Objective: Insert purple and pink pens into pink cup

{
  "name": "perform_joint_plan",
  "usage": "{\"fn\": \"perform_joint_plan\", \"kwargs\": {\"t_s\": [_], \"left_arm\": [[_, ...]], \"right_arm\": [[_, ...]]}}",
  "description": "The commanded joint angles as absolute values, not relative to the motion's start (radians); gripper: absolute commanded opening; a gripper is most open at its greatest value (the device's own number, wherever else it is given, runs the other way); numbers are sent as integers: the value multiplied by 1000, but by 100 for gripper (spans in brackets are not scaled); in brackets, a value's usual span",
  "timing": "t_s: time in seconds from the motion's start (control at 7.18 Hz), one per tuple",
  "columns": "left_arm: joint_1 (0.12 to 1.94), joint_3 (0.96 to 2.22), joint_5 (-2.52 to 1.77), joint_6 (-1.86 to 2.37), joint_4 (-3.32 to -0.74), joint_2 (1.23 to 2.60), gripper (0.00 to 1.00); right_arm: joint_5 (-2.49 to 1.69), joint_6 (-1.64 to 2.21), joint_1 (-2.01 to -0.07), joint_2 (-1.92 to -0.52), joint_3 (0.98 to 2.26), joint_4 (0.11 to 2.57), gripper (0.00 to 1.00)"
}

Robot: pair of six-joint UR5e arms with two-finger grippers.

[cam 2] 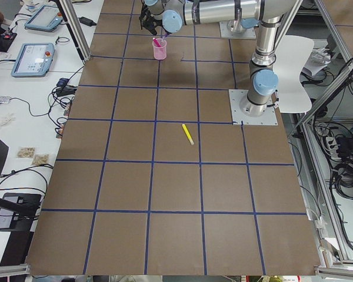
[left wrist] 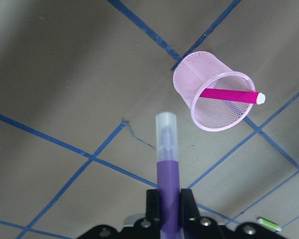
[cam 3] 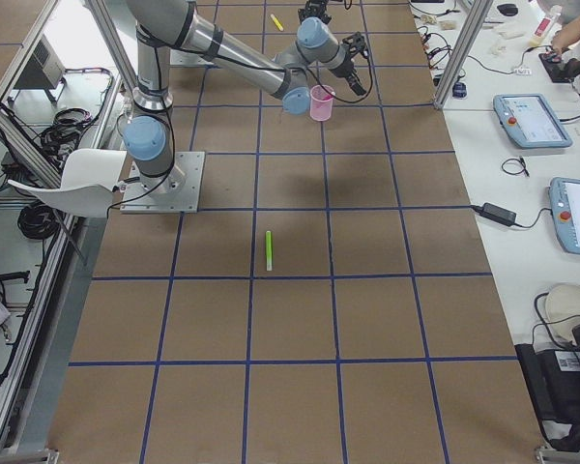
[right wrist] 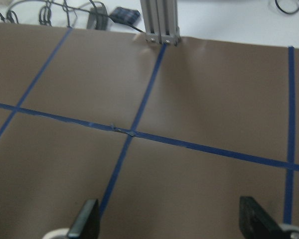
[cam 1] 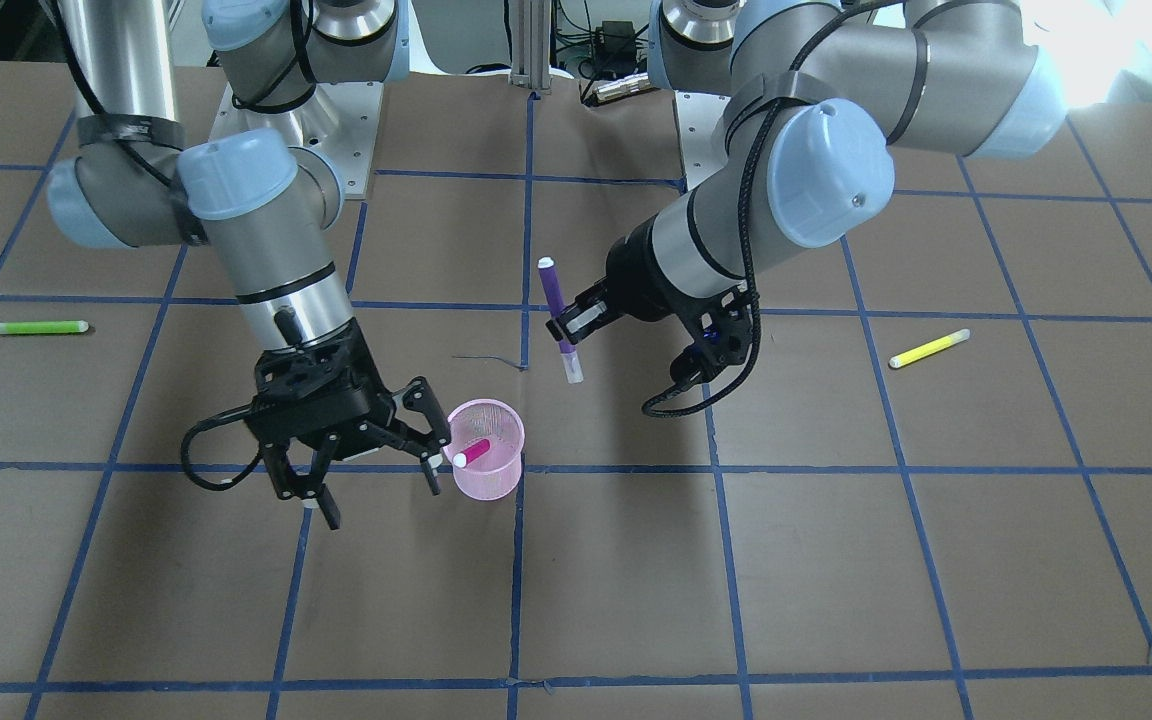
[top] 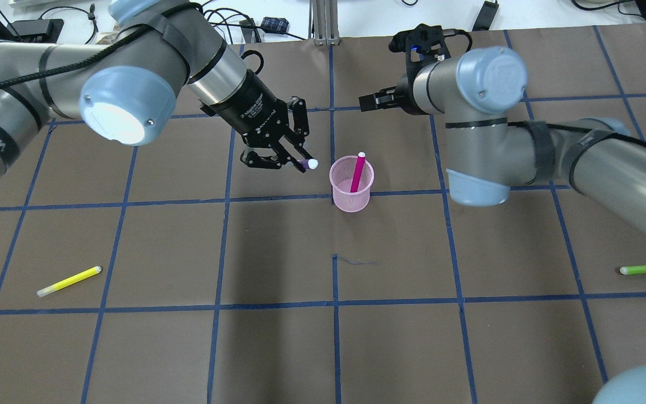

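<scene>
We are on the second half of the task. The pink pen (top: 358,173) already leans inside the cup (top: 351,193), its white end sticking out over the rim, so only the purple pen (cam 1: 558,315) is left to place.

Our left gripper (cam 1: 568,325) holds that purple pen. Its fingers are closed narrowly on the barrel about mid-length, and the pen hangs above the table, nearly upright with a slight tilt and its clear cap pointing down. In the left wrist view the cap aims at bare table, with the cup up and to the right of it. We judge that the pen is near the cup but not yet over its mouth.

Our right gripper (cam 1: 381,495) is empty, its fingers spread wide. In the front view it sits just beside the cup, on the side away from the left arm.

The next move calls for sliding the left gripper sideways until the clear cap is above the opening. It should then lower the pen into the free part of the cup, clear of the pink pen, and open only when the cap is below the rim. The cup is a light mesh one, so a cap catching the rim could tip it. The right gripper is close by and should not nudge it.

A green pen (cam 1: 31,327) and a yellow pen (cam 1: 928,348) lie well apart on the table and are not part of this task.
</scene>
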State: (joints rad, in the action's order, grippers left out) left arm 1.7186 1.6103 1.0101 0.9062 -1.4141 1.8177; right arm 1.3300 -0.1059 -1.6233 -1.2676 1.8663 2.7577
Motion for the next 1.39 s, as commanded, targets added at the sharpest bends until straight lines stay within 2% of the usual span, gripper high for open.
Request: {"fn": "perform_joint_plan", "kwargs": {"t_s": [0.0, 0.14, 0.42, 0.56, 0.7, 0.97, 1.25], "left_arm": [[1772, 1629, 931, 1100, -1211, 1915, 0], [1778, 1629, 931, 1104, -1145, 1957, 0], [1805, 1628, 936, 1092, -1108, 2015, 0], [1805, 1628, 936, 1092, -1108, 2032, 12], [1805, 1625, 937, 1095, -1120, 2034, 78], [1804, 1624, 939, 1091, -1109, 2036, 98], [1804, 1615, 937, 1089, -1108, 2030, 100]], "right_arm": [[1341, -196, -1495, -1320, 1824, 2414, 100], [1388, -254, -1447, -1350, 1828, 2299, 100], [1521, -299, -1431, -1393, 1821, 2246, 100], [1563, -299, -1434, -1403, 1822, 2229, 100], [1563, -293, -1434, -1411, 1819, 2226, 100], [1562, -287, -1434, -1411, 1768, 2179, 100], [1560, -287, -1434, -1401, 1721, 2111, 100]]}}
